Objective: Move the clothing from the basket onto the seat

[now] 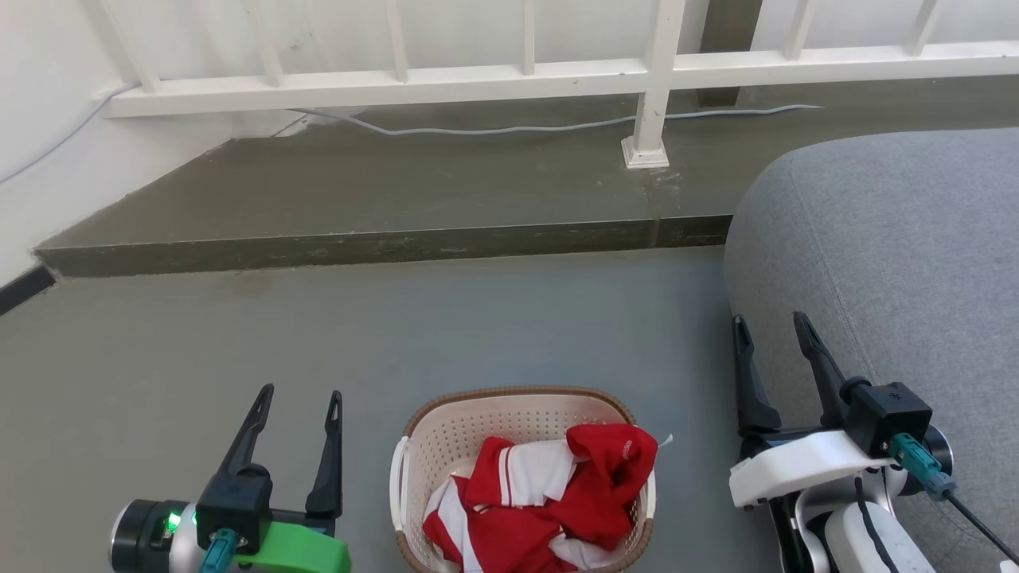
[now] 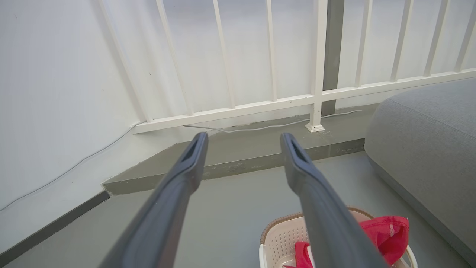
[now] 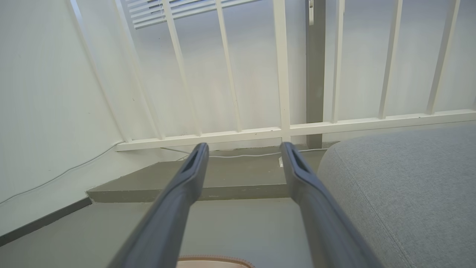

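Red-and-white clothing (image 1: 541, 501) lies bunched in the cream perforated basket (image 1: 446, 434) on the floor at the bottom centre of the head view. The grey seat (image 1: 892, 263) rises to the right of it. My left gripper (image 1: 301, 394) hovers left of the basket, open and empty. My right gripper (image 1: 771, 322) stands open to the right of the basket, at the seat's edge, with nothing between its fingers. The left wrist view shows the left gripper (image 2: 243, 137) open above the floor, with the basket (image 2: 277, 238), the clothing (image 2: 388, 232) and the seat (image 2: 427, 149) at lower right. The right wrist view has the right gripper (image 3: 243, 147) open beside the seat (image 3: 401, 186).
A raised concrete step (image 1: 382, 207) runs across behind the floor, with a white railing (image 1: 509, 76) and a pale cable (image 1: 493, 127) on it. A white wall (image 1: 48, 127) closes the left side. Bare grey floor (image 1: 478, 326) lies between the basket and the step.
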`<state>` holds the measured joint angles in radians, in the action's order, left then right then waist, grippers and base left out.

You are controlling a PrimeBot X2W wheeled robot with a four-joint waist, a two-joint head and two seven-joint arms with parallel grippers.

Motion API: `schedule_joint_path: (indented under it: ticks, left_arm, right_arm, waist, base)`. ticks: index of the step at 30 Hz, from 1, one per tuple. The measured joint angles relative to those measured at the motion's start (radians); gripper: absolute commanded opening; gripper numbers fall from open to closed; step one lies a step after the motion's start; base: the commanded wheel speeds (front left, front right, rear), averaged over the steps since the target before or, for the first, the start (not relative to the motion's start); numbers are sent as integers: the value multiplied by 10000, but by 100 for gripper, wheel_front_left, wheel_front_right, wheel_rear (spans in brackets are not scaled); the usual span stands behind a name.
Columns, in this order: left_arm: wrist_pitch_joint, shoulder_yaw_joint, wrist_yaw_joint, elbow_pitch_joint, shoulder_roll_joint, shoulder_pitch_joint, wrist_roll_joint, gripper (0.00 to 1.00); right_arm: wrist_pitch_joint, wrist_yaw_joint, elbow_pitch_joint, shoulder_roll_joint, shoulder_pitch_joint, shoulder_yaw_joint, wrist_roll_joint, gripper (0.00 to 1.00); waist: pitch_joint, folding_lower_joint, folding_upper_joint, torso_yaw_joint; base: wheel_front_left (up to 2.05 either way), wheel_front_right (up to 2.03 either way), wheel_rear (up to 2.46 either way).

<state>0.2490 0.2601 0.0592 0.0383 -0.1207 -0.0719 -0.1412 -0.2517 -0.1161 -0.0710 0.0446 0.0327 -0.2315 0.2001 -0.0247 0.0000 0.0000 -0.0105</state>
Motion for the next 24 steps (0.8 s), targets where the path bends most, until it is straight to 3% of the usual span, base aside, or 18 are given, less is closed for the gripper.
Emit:
schedule_joint_path:
  ticks: [13, 24]
  left_arm:
    - [0, -69, 0, -42, -50, -4, 6, 100]
    - [27, -297, 27, -171, -169, 117, 42, 100]
  right_arm:
    - [0, -2, 96, -2, 6, -2, -2, 100]
    - [0, -4, 420, -4, -81, 301, -2, 100]
  waist:
    - [137, 0, 0, -57]
    - [1027, 0, 0, -136]
  base:
    - [0, 0, 0]
    - [0, 0, 0]
